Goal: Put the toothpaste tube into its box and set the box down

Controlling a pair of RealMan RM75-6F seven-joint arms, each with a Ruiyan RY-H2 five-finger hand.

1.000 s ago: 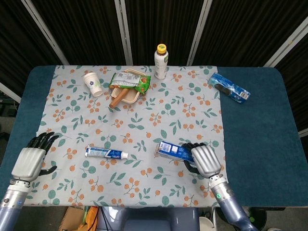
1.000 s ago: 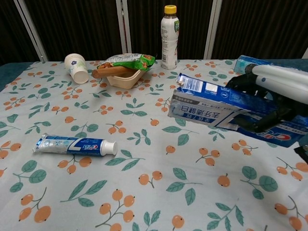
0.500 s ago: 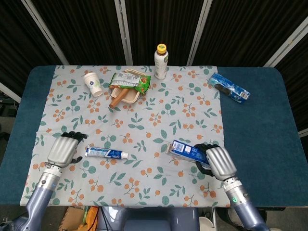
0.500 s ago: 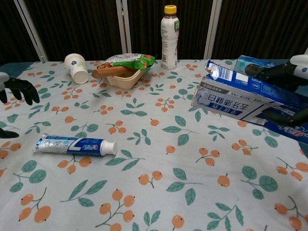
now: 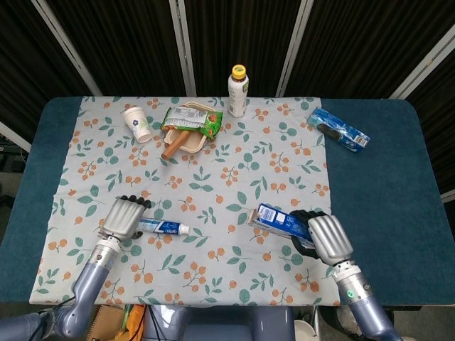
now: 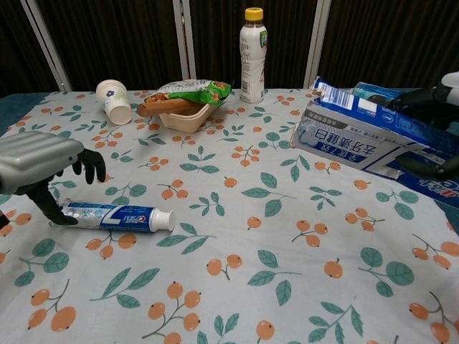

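Moved since a second ago: the left hand [image 5: 125, 216] has travelled in from the table's left edge to the flat end of the toothpaste tube [image 5: 162, 227], and the right hand [image 5: 327, 236] has drawn the toothpaste box [image 5: 281, 222] a little further right and higher. Left hand: fingers spread and curved downward over the tube's crimped end, one dark fingertip [image 6: 59, 216] touching or nearly touching it in the chest view; no grip closed on it, as far as can be seen. Toothpaste tube: lying flat on the floral tablecloth [image 5: 213, 177], white cap pointing right, near the front left. Right hand: wrapped around the rear part of the box, holding it clear of the cloth, tilted, its open flapped end toward the left. Other items at the far side: paper cup [image 5: 136, 123] on its side, bowl [image 5: 186, 138] with a sausage [image 5: 174, 145] and green snack packet [image 5: 192, 118], upright bottle [image 5: 237, 91] with yellow cap, blue packet [image 5: 338, 128] on the bare table [image 5: 398, 185] at far right.
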